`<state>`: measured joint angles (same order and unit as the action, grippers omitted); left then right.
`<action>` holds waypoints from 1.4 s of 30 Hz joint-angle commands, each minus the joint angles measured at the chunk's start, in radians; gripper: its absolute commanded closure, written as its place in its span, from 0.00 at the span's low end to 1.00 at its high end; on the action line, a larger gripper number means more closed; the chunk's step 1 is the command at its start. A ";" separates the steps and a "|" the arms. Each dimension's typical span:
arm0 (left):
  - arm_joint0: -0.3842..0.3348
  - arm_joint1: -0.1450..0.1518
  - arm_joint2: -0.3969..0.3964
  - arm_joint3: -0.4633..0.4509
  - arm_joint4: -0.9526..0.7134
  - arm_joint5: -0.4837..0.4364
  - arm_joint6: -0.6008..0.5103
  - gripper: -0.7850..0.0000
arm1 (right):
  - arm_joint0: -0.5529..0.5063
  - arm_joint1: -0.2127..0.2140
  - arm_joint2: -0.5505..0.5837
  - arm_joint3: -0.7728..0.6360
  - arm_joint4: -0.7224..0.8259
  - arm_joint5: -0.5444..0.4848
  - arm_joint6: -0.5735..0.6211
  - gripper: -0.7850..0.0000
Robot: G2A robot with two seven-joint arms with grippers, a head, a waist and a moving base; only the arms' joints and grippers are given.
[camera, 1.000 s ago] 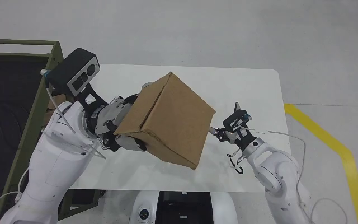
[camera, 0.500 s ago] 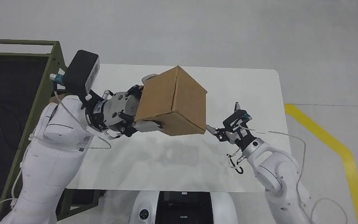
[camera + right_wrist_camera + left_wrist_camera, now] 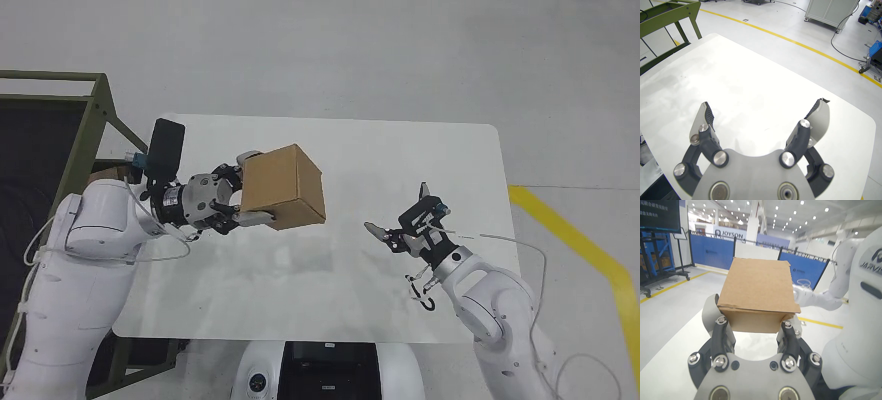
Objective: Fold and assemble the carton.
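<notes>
Brown cardboard carton [image 3: 285,187], box-shaped, is clamped in the left gripper [image 3: 753,312] over the white table [image 3: 420,150]; the right gripper [image 3: 762,106] hangs apart, fingers spread wide.

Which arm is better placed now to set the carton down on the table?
Left. The left pincer is shut on the carton and holds it over the table. The right pincer is open, empty and apart from the carton.

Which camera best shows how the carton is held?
Left wrist view: the left gripper clamps the carton at its near end. The top view shows the carton from above, the grip partly hidden. The right wrist view faces the open right gripper and table.
</notes>
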<state>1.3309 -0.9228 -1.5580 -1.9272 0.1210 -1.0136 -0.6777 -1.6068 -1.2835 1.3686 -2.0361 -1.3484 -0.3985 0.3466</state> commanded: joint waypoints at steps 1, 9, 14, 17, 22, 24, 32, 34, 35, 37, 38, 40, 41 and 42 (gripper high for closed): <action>0.000 0.000 0.000 0.000 -0.004 0.001 0.013 1.00 | 0.000 0.000 0.000 0.000 0.000 0.000 0.000 0.00; 0.000 0.000 0.000 0.000 -0.004 0.001 0.013 1.00 | 0.000 0.000 0.000 0.000 0.000 0.000 0.000 0.00; -0.007 -0.004 0.009 0.009 0.092 0.059 0.024 1.00 | 0.000 0.000 0.000 0.000 0.000 0.000 0.000 0.00; -0.039 -0.009 0.041 0.091 0.200 0.063 0.036 1.00 | 0.000 0.000 0.000 0.000 0.000 0.000 0.000 0.00; -0.113 -0.015 0.109 0.270 0.310 0.001 0.066 1.00 | 0.000 0.000 0.000 0.000 0.000 0.000 0.000 0.00; -0.141 -0.016 0.144 0.319 0.354 0.001 0.078 1.00 | 0.000 0.000 0.000 0.000 0.000 0.000 0.000 0.00; -0.196 -0.030 0.283 0.441 0.609 0.001 0.203 1.00 | 0.000 0.000 0.000 0.000 0.000 0.000 0.000 0.00; -0.200 -0.031 0.313 0.446 0.687 0.001 0.236 1.00 | 0.000 0.000 0.000 0.000 0.000 0.000 0.000 0.00; -0.201 -0.031 0.325 0.451 0.721 0.001 0.255 1.00 | 0.000 0.000 0.000 0.000 0.000 0.000 0.000 0.00; -0.204 -0.031 0.345 0.465 0.776 0.001 0.295 1.00 | 0.000 0.000 0.000 0.000 0.000 0.000 0.000 0.00; -0.206 -0.031 0.355 0.471 0.798 0.001 0.316 1.00 | 0.000 0.000 0.000 0.000 0.000 0.000 0.000 0.00; -0.212 -0.031 0.370 0.483 0.855 0.001 0.346 1.00 | 0.000 0.000 0.000 0.000 0.000 0.000 0.000 0.00; -0.213 -0.031 0.377 0.489 0.883 0.001 0.363 1.00 | 0.000 0.000 0.000 0.000 0.000 0.000 0.000 0.00; -0.213 -0.032 0.385 0.495 0.903 0.001 0.383 1.00 | 0.000 0.000 0.000 0.000 0.000 0.000 0.000 0.00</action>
<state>1.1182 -0.9538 -1.1822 -1.4394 0.9921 -1.0123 -0.3176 -1.6068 -1.2835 1.3686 -2.0361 -1.3484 -0.3985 0.3466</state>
